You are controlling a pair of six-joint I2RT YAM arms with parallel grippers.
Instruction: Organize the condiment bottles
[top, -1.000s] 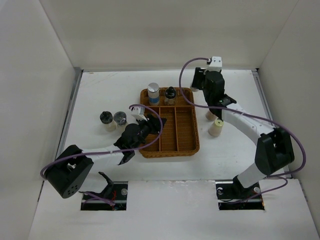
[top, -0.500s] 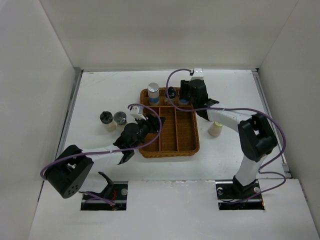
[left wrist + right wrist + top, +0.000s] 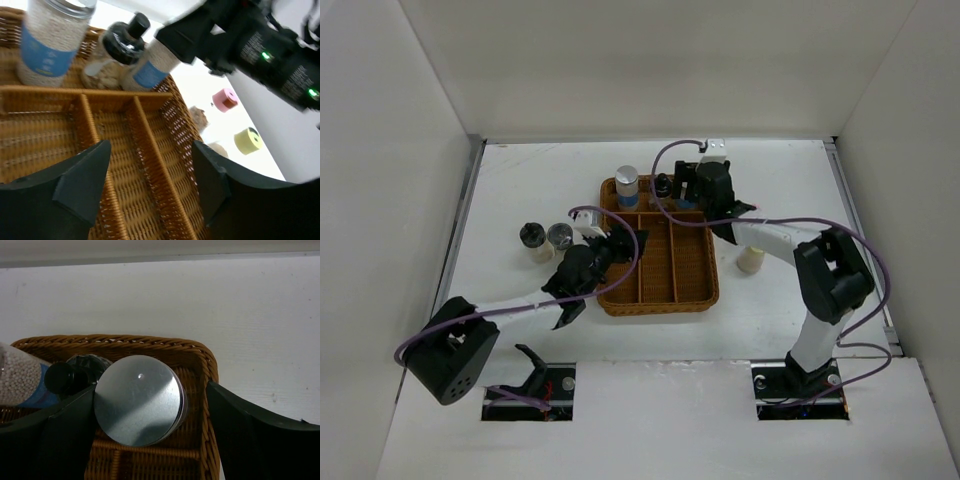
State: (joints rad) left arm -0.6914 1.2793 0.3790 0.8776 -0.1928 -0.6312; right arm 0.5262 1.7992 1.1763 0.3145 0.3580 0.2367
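Right fingers (image 3: 250, 440) loosely straddle the grey-capped bottle (image 3: 137, 400), arm stretched over the tray (image 3: 200, 347); left fingers (image 3: 80, 185) spread, empty.

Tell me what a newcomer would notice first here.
The wicker tray mid-table, with the right gripper over its far right corner, a silver-capped bottle between its open jaws. Two more bottles stand in that row, and the left gripper hovers open, empty, over the near compartments.

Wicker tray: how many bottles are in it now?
3, all in the tray's far compartment: a grey-capped cylinder left, a black-topped shaker middle, a silver-capped bottle right, between the right gripper's fingers. The left gripper may hide more.
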